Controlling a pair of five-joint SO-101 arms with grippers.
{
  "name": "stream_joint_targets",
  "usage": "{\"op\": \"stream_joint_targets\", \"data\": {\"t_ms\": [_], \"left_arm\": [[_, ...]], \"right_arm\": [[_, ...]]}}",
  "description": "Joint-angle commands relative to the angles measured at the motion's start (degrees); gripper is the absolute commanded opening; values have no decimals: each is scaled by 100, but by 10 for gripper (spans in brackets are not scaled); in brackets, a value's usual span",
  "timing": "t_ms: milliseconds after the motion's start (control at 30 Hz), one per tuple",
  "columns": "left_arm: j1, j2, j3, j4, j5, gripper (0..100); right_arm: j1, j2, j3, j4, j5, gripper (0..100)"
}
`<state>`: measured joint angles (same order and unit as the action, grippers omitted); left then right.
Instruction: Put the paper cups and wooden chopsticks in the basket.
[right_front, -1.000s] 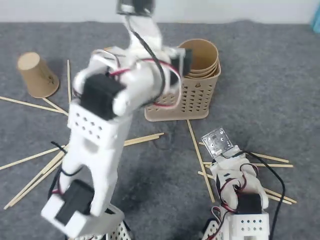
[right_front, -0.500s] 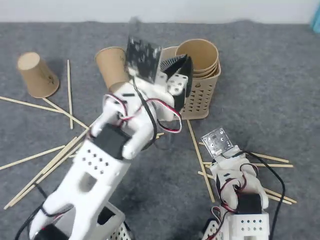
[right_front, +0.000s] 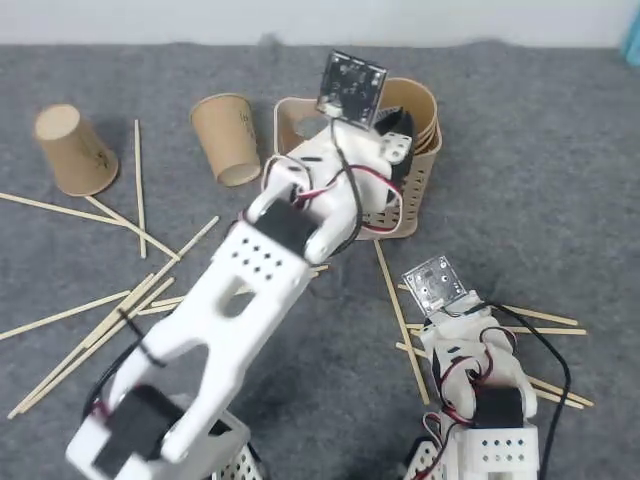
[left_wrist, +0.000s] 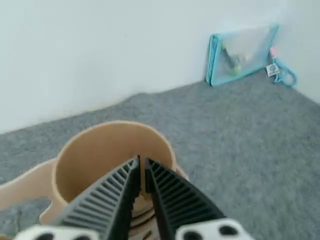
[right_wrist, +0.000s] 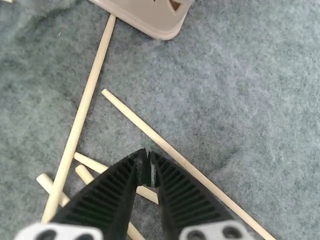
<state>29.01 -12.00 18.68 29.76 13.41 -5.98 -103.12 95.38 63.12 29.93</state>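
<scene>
Left gripper (left_wrist: 141, 165) jaws pressed together, empty, above stacked brown paper cups (left_wrist: 100, 150) in beige perforated plastic basket (right_front: 412, 208). Right gripper (right_wrist: 145, 159) closed too, empty, over pale wooden chopsticks (right_wrist: 80, 125) on grey carpet (right_wrist: 240, 75).

Grey carpet (right_front: 560, 150) covers the whole work area and runs back to a plain white wall (left_wrist: 100, 50). Blue-edged clear pouch (left_wrist: 242, 54) stands on the carpet, leaning against the wall near the corner.
</scene>
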Motion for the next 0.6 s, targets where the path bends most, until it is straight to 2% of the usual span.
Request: {"op": "stream_joint_targets", "data": {"t_ms": [0, 333, 567], "left_arm": [[-18, 229, -286, -167, 105, 15], [-18, 545, 277, -176, 97, 15], [-299, -44, 40, -141, 97, 15]], "right_arm": [[-4, -75, 105, -127, 105, 9], [-22, -75, 105, -136, 105, 9], [-22, -75, 105, -136, 105, 9]]}}
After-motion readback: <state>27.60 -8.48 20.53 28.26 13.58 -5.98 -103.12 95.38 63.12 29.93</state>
